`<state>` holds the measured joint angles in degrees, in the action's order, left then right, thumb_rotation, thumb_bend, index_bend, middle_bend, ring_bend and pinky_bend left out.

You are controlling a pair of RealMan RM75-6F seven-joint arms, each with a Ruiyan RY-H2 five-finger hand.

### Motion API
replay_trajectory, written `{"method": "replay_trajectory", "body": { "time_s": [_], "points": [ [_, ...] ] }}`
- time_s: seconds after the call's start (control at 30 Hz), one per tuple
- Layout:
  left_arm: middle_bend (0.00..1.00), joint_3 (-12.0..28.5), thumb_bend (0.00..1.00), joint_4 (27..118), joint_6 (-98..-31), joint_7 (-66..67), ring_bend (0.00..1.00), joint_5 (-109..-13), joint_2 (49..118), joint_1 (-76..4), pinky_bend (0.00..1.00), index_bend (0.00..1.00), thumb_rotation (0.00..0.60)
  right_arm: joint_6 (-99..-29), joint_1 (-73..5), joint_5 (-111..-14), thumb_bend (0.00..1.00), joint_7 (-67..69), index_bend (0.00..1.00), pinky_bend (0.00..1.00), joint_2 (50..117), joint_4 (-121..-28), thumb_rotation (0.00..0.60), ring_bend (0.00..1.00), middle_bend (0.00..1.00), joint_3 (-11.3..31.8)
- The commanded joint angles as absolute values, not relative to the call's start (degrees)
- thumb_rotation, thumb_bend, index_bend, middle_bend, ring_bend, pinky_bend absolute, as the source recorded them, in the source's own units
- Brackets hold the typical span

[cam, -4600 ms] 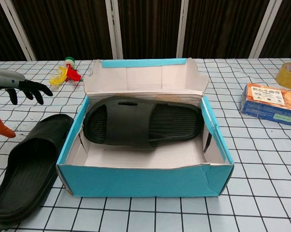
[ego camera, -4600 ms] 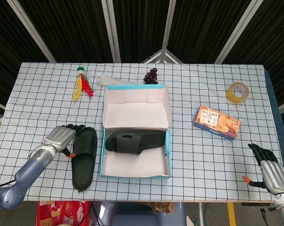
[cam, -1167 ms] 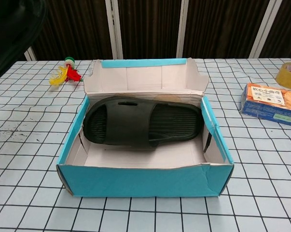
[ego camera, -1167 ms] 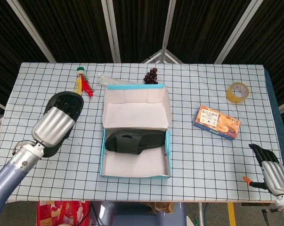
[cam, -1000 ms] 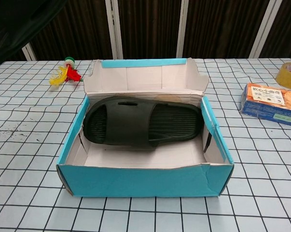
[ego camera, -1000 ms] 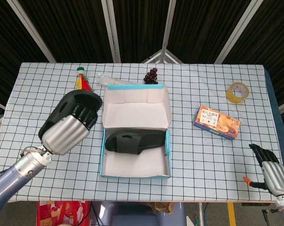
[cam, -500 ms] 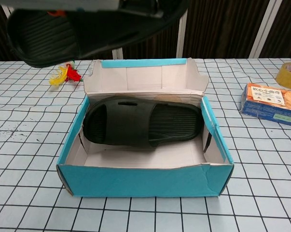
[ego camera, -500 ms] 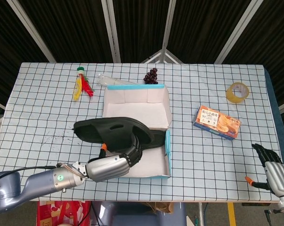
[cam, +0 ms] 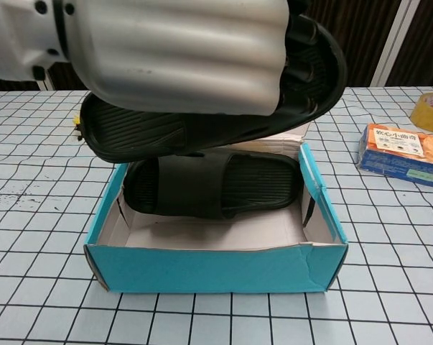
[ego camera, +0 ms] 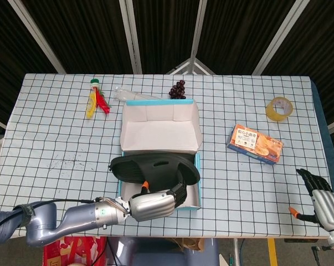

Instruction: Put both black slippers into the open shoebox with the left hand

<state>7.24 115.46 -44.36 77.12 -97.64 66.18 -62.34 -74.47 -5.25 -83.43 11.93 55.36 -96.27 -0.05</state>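
My left hand [ego camera: 155, 204] [cam: 180, 54] grips a black slipper [ego camera: 150, 167] [cam: 144, 133] and holds it in the air above the open blue shoebox [ego camera: 198, 183] [cam: 216, 269]. Its ribbed sole faces the chest camera. A second black slipper [cam: 223, 187] lies inside the box on its floor, mostly hidden in the head view by the held one. My right hand [ego camera: 323, 198] stays at the table's front right corner, fingers apart, holding nothing.
An orange snack box [ego camera: 255, 143] [cam: 406, 154] and a tape roll [ego camera: 279, 108] sit on the right. Dark grapes [ego camera: 178, 88], a clear wrapper [ego camera: 128, 95] and a red-yellow toy [ego camera: 96, 101] lie behind and left of the box lid [ego camera: 160, 126].
My left hand has carried the slipper rightward and higher, from left of the box to right over it. The right hand has not moved.
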Motion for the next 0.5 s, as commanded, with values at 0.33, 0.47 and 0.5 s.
{"method": "replay_trajectory", "body": {
  "time_s": [0.33,0.47,0.5],
  "points": [
    [0.63,9.0,0.42,110.6,-41.2,75.5,0.31,-95.9,71.2,-64.6,0.33,0.57,0.600,-74.2,-5.4,-83.3,0.22,12.2,0.01,0.07,55.4,-95.9,0.600,0.10,0.07,0.0],
    [0.63,8.6,0.42,109.6,-40.1,74.6,0.31,-96.8,72.4,-65.3,0.33,0.57,0.600,-73.8,-5.5,-83.1,0.22,12.3,0.01,0.07,55.4,-95.8,0.600,0.10,0.07,0.0],
    [0.63,8.8,0.42,109.0,-39.5,74.1,0.31,-96.7,72.9,-65.9,0.33,0.57,0.600,-73.7,-5.5,-83.0,0.22,12.4,0.01,0.07,55.4,-95.8,0.600,0.10,0.07,0.0]
  ]
}}
